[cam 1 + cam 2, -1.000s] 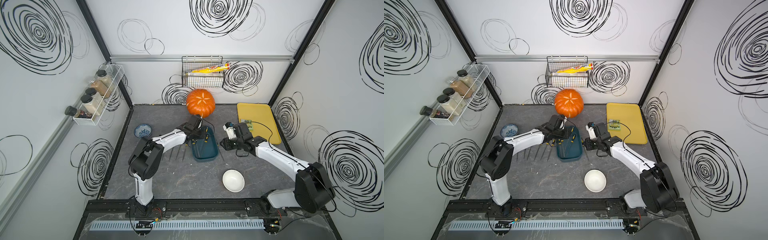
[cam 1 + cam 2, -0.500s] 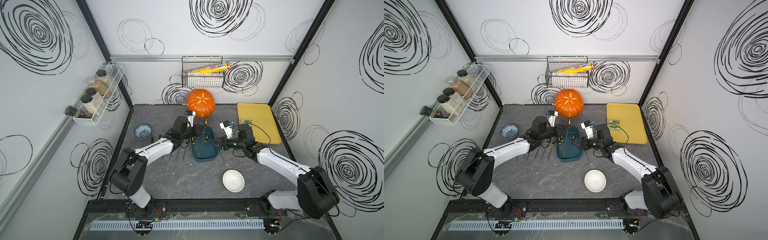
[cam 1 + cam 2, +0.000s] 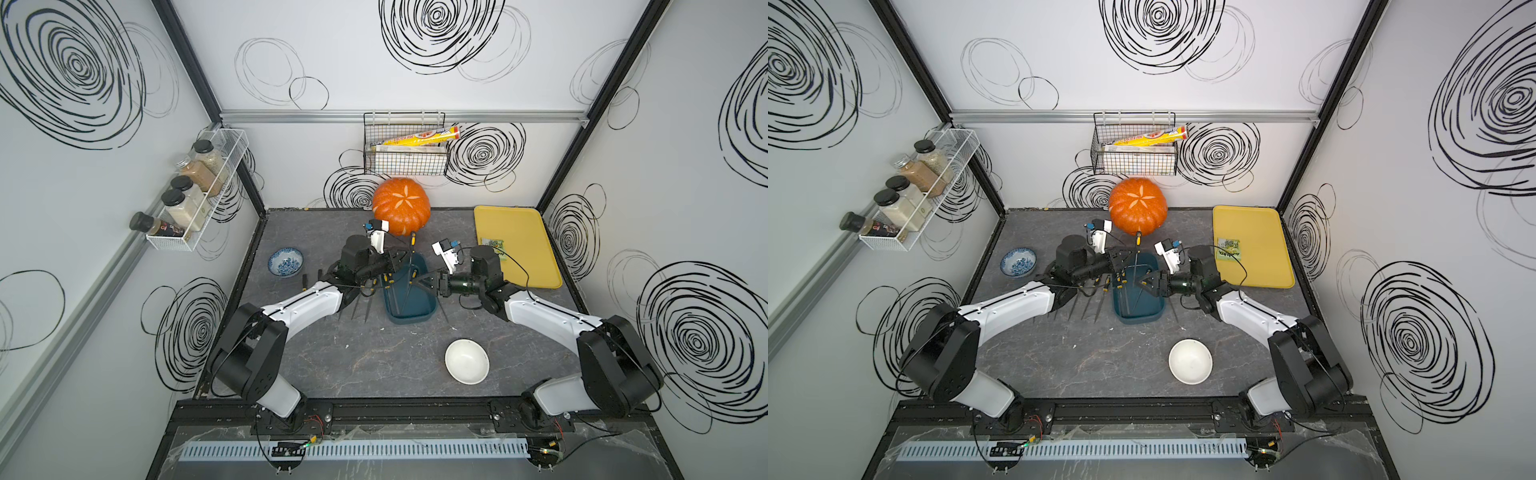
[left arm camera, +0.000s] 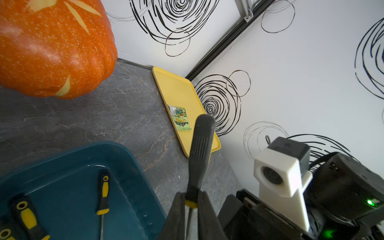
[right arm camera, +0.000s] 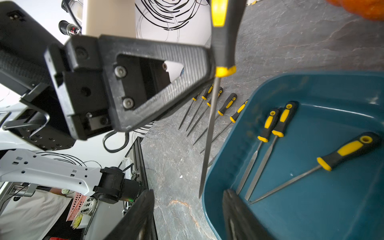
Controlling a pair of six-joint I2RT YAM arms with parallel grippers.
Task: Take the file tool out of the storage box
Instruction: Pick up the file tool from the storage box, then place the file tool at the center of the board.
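The storage box [image 3: 415, 318] [image 3: 1140, 318] is a dark teal bin in front of the pumpkin. My left gripper [image 3: 395, 262] [image 4: 191, 204] is shut on a file tool [image 4: 200, 149] [image 5: 223, 41] just above the yellow collar of its black handle. It holds the file handle-up, and the thin blade [image 5: 209, 135] hangs over the back middle of the box. Three more files [image 5: 268, 126] lie inside the box. My right gripper [image 3: 430, 281] [image 5: 187, 207] is open and holds nothing. It is above the box's right side and points toward the left gripper.
Several files [image 3: 359, 305] [image 5: 207, 104] lie in a row on the table left of the box. The carved pumpkin [image 3: 401, 205] stands just behind it. A yellow tray [image 3: 519, 232] with a green packet [image 4: 180, 118] is back right. A white bowl [image 3: 466, 360] sits front right, a blue patterned bowl [image 3: 285, 262] back left.
The right gripper's jaws have opened wider and it has swung in toward the box. The left gripper has risen and now holds the file upright.
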